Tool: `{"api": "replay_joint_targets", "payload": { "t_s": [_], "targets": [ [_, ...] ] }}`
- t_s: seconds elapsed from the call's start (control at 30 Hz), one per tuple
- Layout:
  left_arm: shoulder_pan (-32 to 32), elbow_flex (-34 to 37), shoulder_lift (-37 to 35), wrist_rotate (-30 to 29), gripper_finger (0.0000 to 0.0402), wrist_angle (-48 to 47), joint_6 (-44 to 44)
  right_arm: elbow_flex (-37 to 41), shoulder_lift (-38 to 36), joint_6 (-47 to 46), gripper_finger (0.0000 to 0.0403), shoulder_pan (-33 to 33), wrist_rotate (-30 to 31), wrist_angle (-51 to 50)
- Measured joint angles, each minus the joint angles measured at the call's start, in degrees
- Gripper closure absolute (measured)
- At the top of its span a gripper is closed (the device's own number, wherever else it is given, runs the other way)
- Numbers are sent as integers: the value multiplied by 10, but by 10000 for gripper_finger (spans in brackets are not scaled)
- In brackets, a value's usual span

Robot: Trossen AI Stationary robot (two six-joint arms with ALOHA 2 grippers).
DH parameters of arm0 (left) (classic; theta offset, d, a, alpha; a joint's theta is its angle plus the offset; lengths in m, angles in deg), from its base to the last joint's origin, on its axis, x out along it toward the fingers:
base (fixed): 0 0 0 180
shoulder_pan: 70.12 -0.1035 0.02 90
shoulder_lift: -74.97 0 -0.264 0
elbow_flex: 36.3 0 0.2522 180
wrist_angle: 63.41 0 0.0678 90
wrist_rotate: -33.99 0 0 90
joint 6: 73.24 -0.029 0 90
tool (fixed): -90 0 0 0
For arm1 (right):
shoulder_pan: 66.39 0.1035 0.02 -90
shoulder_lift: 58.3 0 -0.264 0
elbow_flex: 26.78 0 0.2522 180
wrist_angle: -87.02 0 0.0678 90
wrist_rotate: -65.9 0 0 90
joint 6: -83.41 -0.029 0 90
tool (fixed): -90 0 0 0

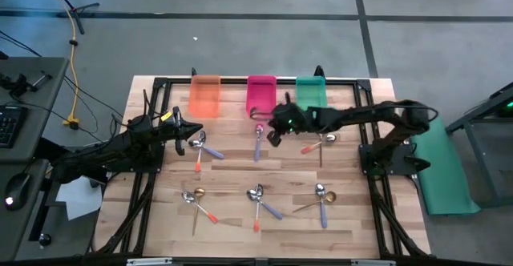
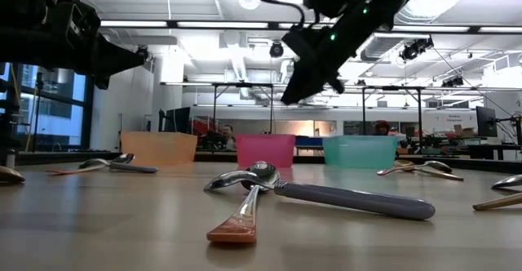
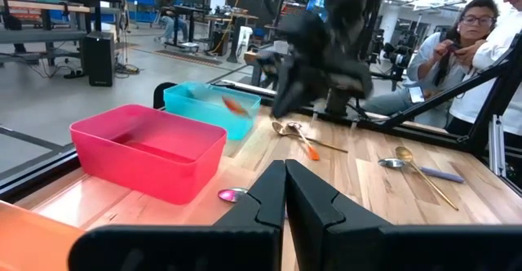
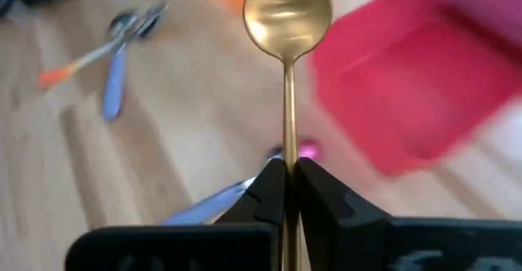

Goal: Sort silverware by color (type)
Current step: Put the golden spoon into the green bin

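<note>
Our right gripper [image 4: 285,173], fingers clamped tight, reaches over mid-table off the surface; our left gripper [image 3: 285,191], fingers together, waits raised at the left.

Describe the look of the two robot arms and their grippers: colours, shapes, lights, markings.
Both arms are dark, almost black, built of jointed segments. The left gripper ends in two flat, wedge-shaped black fingers. The right gripper has the same tapered black fingers. The right arm carries small green lights near its wrist; the left arm shows a yellow patch close to its gripper.
</note>
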Motion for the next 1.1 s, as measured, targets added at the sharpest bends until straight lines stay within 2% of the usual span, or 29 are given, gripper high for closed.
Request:
{"api": "replay_joint_targets", "payload": {
  "t_s": [0.17,0.27,0.37,0.5,0.67,0.8,0.97,1.1],
  "targets": [
    [0,0,0,0,398,0,0,0,-14,-62,396,-58,15,44],
    [0,0,0,0,398,0,0,-1,17,-87,396,-93,10,111],
    [0,0,0,0,398,0,0,-3,56,-111,396,-123,-23,177],
    [0,0,0,0,398,0,0,-45,111,-126,396,-148,-36,184],
    [0,0,0,0,398,0,0,-125,166,-105,396,-159,-48,128],
    [0,0,0,0,398,0,0,-178,186,-74,396,-169,-51,45],
    [0,0,0,0,398,0,0,-202,131,-24,401,-183,-38,-63],
    [0,0,0,0,398,0,0,-202,75,3,402,-187,2,-197]
  ]
}}
